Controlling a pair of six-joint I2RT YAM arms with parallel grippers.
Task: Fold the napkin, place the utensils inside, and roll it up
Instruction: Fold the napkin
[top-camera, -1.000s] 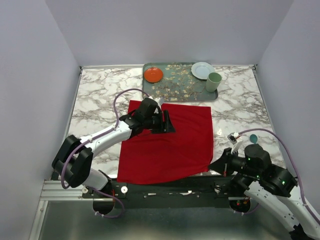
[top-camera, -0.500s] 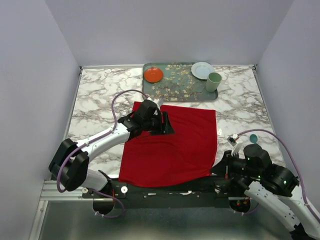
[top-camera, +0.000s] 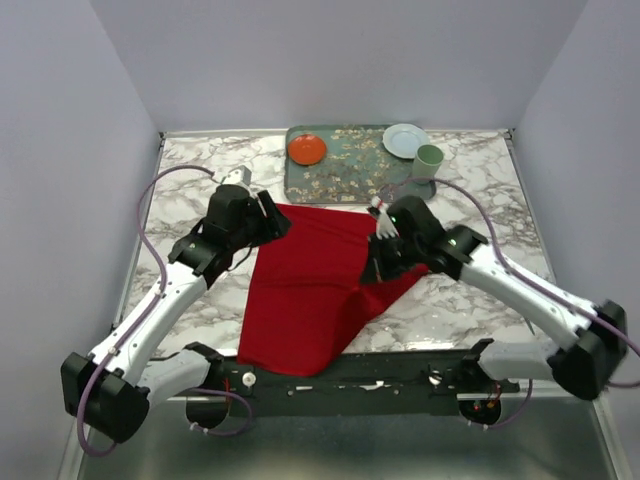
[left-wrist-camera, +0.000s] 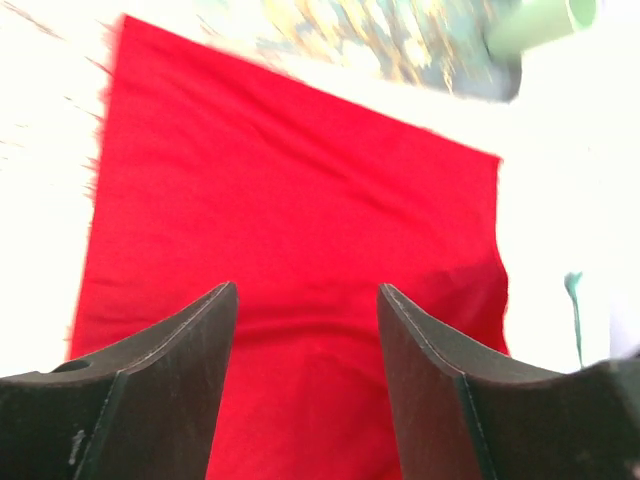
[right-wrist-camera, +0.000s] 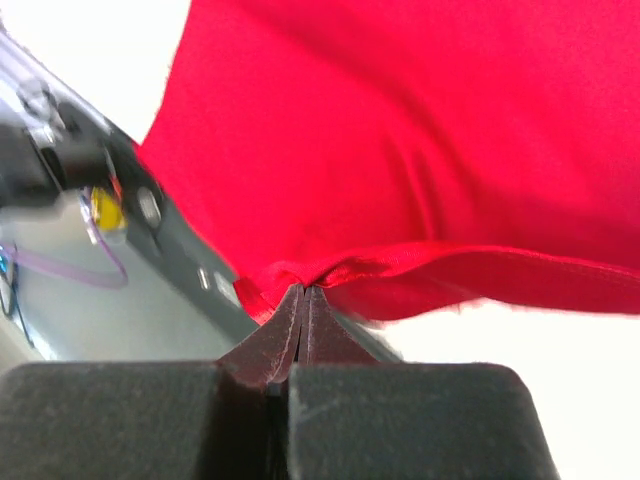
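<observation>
Marble table (top-camera: 190, 180) — red napkin (top-camera: 310, 290), floral tray (top-camera: 350, 178)

— Where was there room to pass?

— Over the bare counter (top-camera: 185, 185) left of the napkin (top-camera: 305, 300), and along the counter's far right edge.

— What stood in the way?

— The tray (top-camera: 350, 172) just behind the napkin, carrying an orange plate (top-camera: 307, 150), a white plate (top-camera: 404, 140) and a cup (top-camera: 428, 160). The right arm (top-camera: 510, 285) lay across the right side, with the right fingers (right-wrist-camera: 270, 350) pinching up a ridge of cloth.
</observation>
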